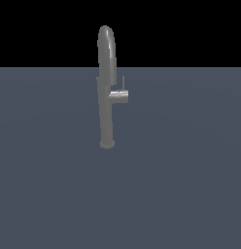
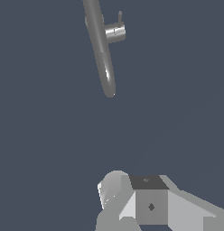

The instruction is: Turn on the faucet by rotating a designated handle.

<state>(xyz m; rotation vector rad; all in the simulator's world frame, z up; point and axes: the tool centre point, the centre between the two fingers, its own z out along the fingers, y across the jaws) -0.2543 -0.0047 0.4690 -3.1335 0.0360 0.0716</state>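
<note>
Exterior and wrist views of the faucet task, approach stage. In the exterior view we see the faucet (image 1: 106, 97) standing upright on the flat grey desk (image 1: 190, 185), its flared base set a little toward that view's left of centre and its arched spout rising above the desk's far edge. The handle (image 1: 119, 95) — a short horizontal stub — juts from the column about halfway up, toward the exterior view's right, and its thin rod lever points straight up from the stub. No part of the arm appears in this view.

In the wrist view we find the faucet (image 2: 101, 49) and handle (image 2: 115, 31) well apart from the gripper (image 2: 132, 203), of which only blocky grey housing shows near the frame edge. We cannot tell whether the jaws are parted or closed, since no fingertips are visible; nothing is seen between them.

We judge the step in hand to be the reach — contact with the handle is not yet made. The next move calls for closing the gap to the stub and setting the jaws against the thin lever, so that a push can swing it about the stub's axis without striking the column.
</note>
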